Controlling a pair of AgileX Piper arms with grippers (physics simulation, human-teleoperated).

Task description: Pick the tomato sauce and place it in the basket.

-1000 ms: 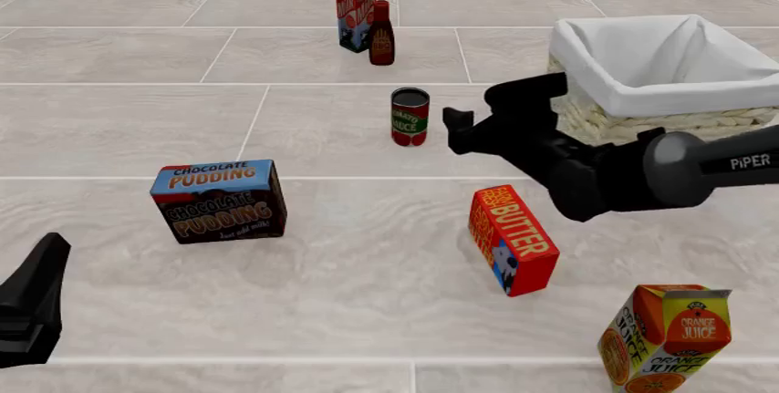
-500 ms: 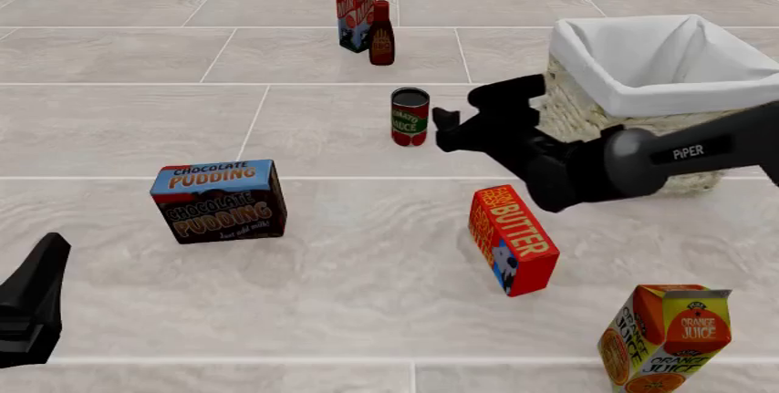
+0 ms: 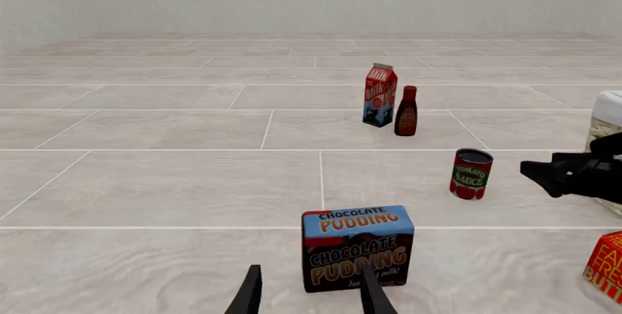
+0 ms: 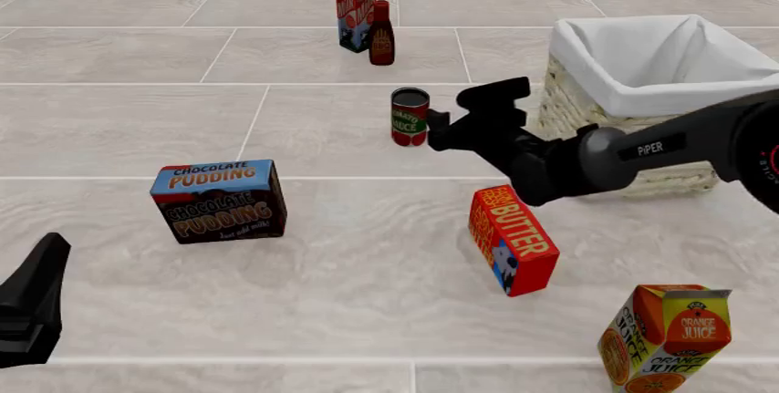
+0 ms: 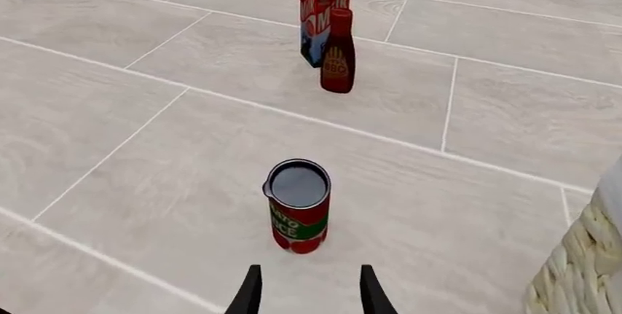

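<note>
Worktop: pale grey tiled surface [image 4: 146,129] with thin light grout lines, a plain light wall behind it in the left wrist view.
Task's thing: the tomato sauce, a small upright metal can with a dark top and red and green label [image 4: 410,117], stands alone on the worktop, well apart from the large square straw-coloured wicker basket with white cloth lining [image 4: 663,78] to its right.
Right tool: black two-fingered tool [image 4: 446,112] just beside the can on its right, not touching; fingers [image 5: 250,292] stand apart, with the can [image 5: 298,205] straight ahead of the gap.
Left tool: black tool [image 3: 309,293] low at the near left, fingers apart, holding nothing, far from the can.
Key relation: the can lies just left of the right tool, long axis vertical; the right arm is much nearer.
Next move, as I judge it: push forward until the fingers flank the can, then close.
</note>
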